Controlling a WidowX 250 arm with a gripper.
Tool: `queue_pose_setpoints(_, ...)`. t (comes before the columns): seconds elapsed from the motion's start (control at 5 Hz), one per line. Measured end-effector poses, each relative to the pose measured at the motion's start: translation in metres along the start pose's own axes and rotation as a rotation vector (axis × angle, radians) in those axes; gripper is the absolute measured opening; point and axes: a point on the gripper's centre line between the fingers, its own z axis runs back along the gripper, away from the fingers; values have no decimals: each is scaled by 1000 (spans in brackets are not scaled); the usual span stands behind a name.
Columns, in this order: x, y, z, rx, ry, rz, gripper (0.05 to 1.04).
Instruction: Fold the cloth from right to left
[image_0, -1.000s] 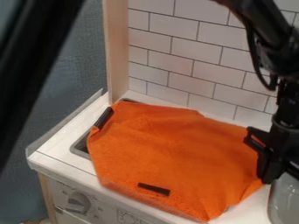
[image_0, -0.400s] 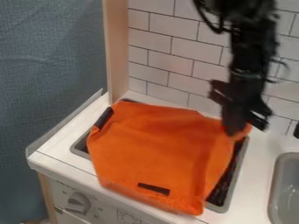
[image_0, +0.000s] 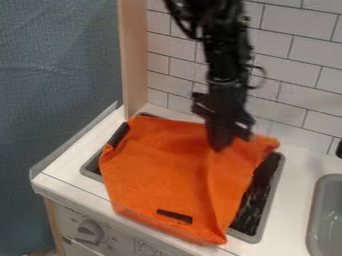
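Note:
The orange cloth (image_0: 167, 170) lies over the stove top, its right part lifted and bunched, with a raised fold running down toward the front edge. My gripper (image_0: 220, 142) points down at the back right part of the cloth, its tips against the fabric. A corner of the cloth sticks out to the right of it. Cloth and blur hide the tips, so I cannot tell how tightly they hold the fabric.
Dark burner area of the stove (image_0: 257, 200) shows right of the cloth. A grey sink (image_0: 327, 215) sits at the right edge. A wooden post (image_0: 133, 60) and tiled wall (image_0: 294, 80) stand behind. The stove knob (image_0: 89, 232) is at the front left.
My gripper has moved left from the right side of the counter, and the cloth's right part has come along with it, uncovering the stove's right side.

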Motion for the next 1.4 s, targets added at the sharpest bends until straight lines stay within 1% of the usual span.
queue_pose_setpoints(0.2, -6, 15, -21, -32, 9, 8, 48)
queue_pose_setpoints(0.4, -12, 26, -32, -51, 9, -2, 70)
queue_pose_setpoints(0.6, -14, 26, -32, -57, 18, 8, 222)
queue_pose_setpoints(0.8, -15, 25, -33, -61, 24, 9, 478)
queue_pose_setpoints(1.0, -16, 23, -32, -70, 36, 18, 782)
queue_pose_setpoints(1.2, -18, 21, -31, -79, 52, 16, 1012)
queue_pose_setpoints(1.4, -10, 19, -22, -82, 44, 1, 1010)
